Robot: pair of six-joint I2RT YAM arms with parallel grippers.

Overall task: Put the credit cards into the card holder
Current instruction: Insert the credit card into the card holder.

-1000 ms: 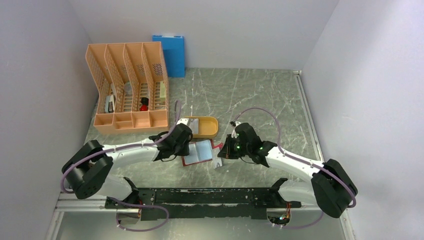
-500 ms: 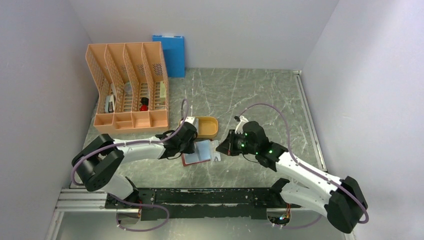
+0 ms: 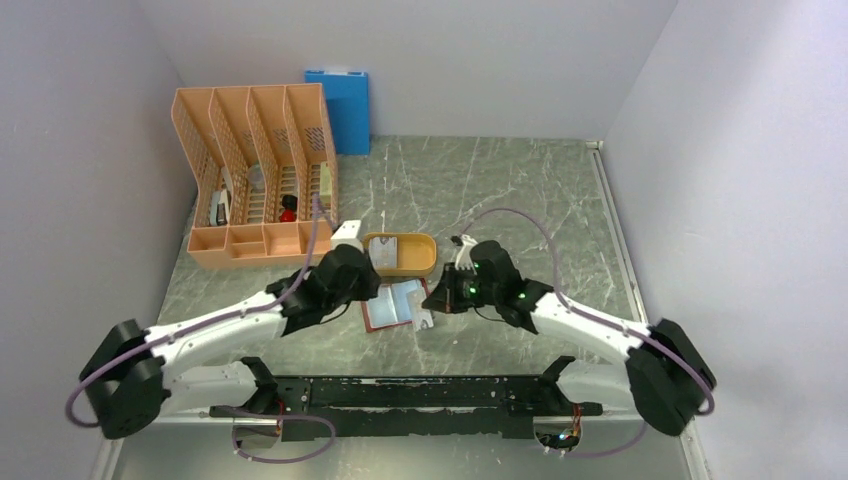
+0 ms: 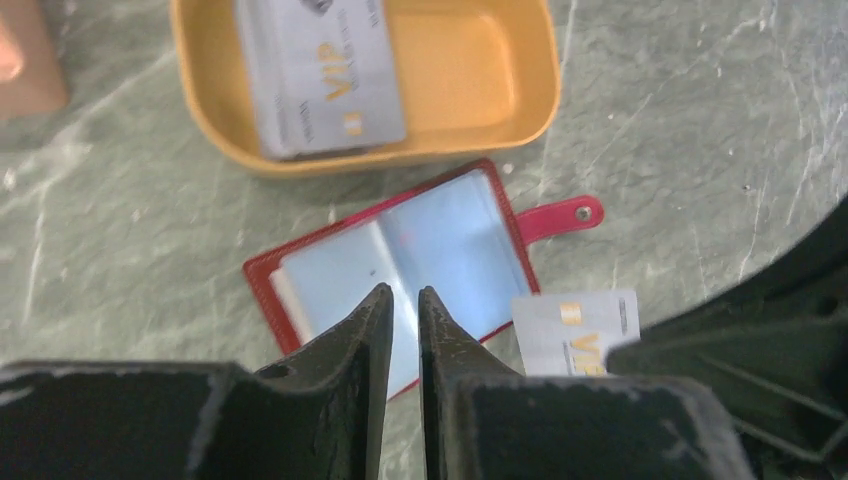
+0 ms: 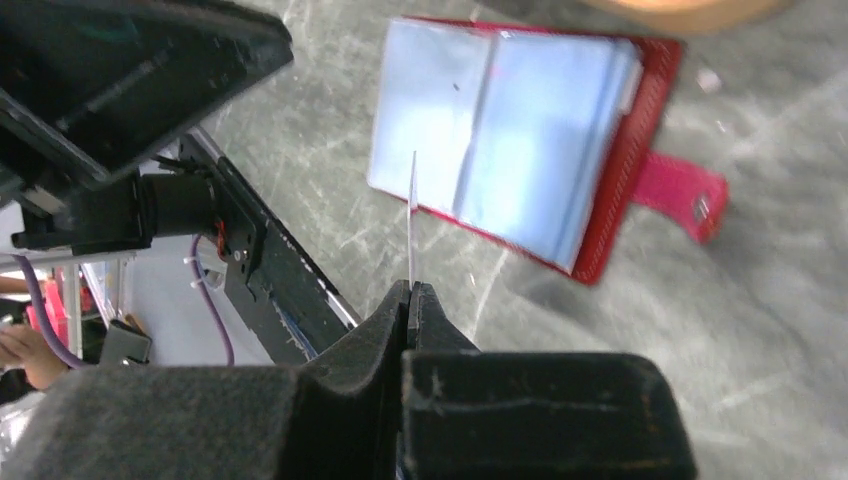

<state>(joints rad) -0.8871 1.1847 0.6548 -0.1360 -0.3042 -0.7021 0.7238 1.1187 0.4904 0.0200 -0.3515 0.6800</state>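
Observation:
The card holder [image 4: 440, 250] lies open on the table, red-edged with pale blue pockets and its tab [image 4: 560, 215] to the right. My left gripper [image 4: 400, 300] hovers over its near-left half, jaws a narrow gap apart and empty. My right gripper [image 5: 410, 288] is shut on a credit card [image 5: 411, 220], seen edge-on with its tip at the holder's [image 5: 520, 150] near edge. That card [image 4: 575, 330] shows face-on in the left wrist view. More credit cards [image 4: 320, 70] lie in the orange tray [image 4: 500, 120]. From above, both grippers [image 3: 380, 295] [image 3: 430, 305] flank the holder [image 3: 398, 302].
An orange file organiser [image 3: 255, 180] stands at the back left with a blue folder [image 3: 340, 105] behind it against the wall. The orange tray [image 3: 425, 262] sits just behind the holder. A black rail [image 3: 400, 392] runs along the near edge.
The left arm has risen and its jaws have narrowed. The right gripper has carried the card a little left, up to the holder's edge.

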